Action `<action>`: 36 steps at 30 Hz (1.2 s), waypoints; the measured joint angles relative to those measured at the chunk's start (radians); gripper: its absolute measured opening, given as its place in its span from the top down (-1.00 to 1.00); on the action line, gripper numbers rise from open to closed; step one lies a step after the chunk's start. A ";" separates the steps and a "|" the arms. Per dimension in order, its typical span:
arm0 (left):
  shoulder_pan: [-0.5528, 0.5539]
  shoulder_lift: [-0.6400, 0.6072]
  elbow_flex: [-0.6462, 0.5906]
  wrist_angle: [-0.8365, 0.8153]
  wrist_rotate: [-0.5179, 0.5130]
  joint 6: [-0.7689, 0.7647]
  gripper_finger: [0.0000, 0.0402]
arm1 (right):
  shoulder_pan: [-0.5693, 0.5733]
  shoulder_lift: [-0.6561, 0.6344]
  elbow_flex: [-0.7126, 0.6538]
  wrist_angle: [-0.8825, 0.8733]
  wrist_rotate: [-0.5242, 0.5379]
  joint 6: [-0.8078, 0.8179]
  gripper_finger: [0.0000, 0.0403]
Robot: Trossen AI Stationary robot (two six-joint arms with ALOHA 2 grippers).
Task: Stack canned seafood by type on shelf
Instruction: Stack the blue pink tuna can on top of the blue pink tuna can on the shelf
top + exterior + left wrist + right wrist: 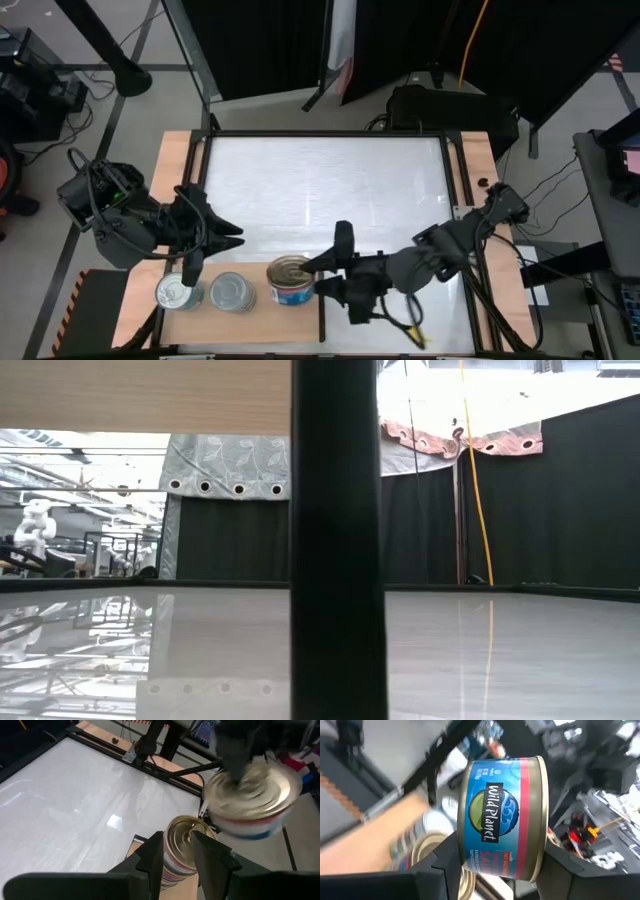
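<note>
Between the right gripper's (492,862) fingers sat a blue-labelled tin (504,817), clamped by its top and bottom ends, above the shelf (260,322) near its right end. Left of that gripper, two silver-lidded tins (231,291) stood side by side on the board. The left gripper (190,268) hung over the outer one (176,292), its fingers (152,857) partly apart, gripping nothing visible.

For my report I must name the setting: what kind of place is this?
Probably a robotics lab or test cell: black curtains enclose a framed white table, cables run across the floor, and more rigs stand behind.
</note>
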 joint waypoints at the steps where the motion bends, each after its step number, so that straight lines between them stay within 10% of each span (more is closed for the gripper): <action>1: 0.000 0.000 0.000 0.000 0.000 0.000 0.47 | -0.001 0.004 0.000 -0.020 0.013 -0.011 0.13; 22: 0.000 0.000 0.000 0.039 0.011 -0.026 0.47 | -0.019 0.035 0.000 -0.146 0.020 0.051 0.12; 36: 0.000 0.000 0.000 0.035 0.030 -0.046 0.47 | -0.052 0.034 0.000 -0.146 -0.095 0.166 -0.25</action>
